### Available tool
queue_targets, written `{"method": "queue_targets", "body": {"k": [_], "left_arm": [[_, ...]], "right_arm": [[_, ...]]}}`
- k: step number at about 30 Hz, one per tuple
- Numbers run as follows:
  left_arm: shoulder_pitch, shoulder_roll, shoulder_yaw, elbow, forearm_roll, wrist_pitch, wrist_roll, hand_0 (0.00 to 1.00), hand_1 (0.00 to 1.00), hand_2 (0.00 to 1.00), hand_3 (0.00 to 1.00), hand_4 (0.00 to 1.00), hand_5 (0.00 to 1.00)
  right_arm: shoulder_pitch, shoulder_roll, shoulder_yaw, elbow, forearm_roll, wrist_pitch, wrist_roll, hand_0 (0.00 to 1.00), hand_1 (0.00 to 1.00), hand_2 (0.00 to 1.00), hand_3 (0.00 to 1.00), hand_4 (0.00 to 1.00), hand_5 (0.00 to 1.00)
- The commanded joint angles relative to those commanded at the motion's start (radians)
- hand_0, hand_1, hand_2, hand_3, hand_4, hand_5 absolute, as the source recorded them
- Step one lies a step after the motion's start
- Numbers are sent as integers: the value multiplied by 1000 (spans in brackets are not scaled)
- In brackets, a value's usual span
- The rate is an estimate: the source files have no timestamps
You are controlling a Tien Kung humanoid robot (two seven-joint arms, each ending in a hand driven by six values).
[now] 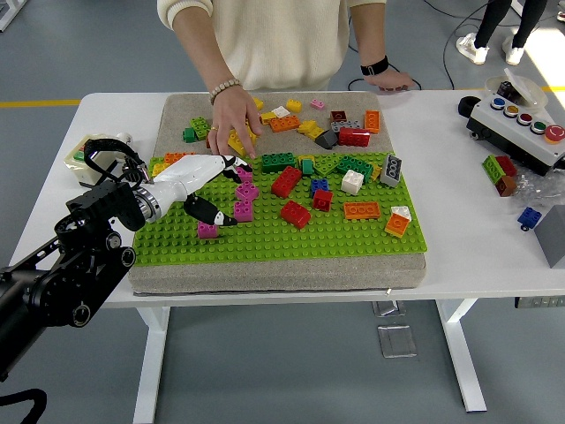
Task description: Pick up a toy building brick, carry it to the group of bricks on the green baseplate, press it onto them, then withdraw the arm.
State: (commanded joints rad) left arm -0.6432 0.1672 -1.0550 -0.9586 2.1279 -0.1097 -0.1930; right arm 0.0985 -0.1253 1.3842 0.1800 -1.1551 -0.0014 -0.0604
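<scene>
White table (pixel 459 256) with a grey pad and a green baseplate (pixel 335 238) on it, scattered bricks across the far half; control box far right. Left hand (pixel 199 181) reaches in from the left over the baseplate's near-left area, fingers partly spread and relaxed, thumb angled down close to a small pink brick (pixel 207 230); whether it touches is unclear, nothing looks clamped. That brick sits alone on the studs, just left of a stack of pink bricks (pixel 244 190). It is small, boxy, bright pink, studs on top. Likely light, rigid, smooth plastic, so slippery under hard fingertips; best pinched on two opposite side walls, thumb against one or two fingers, keeping the studs clear. If it is seated on the studs it may need a pull or tilt to free. Right arm not visible. Person at the far side has one hand (pixel 231 119) down on the yellow bricks near the pad's back-left, the other resting on the far table edge.
</scene>
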Motion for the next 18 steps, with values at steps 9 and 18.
{"method": "queue_targets", "body": {"k": [9,18], "left_arm": [[2,-17,-4,29,11,5,8,704,669,590,676,953,67],[2,-25,-4,35,6,10,12,702,668,587,657,939,56]], "right_arm": [[1,0,-6,0,0,0,1,752,677,723,651,909,491],[2,-1,-9,0,0,1,-2,751,677,723,651,909,491]]}}
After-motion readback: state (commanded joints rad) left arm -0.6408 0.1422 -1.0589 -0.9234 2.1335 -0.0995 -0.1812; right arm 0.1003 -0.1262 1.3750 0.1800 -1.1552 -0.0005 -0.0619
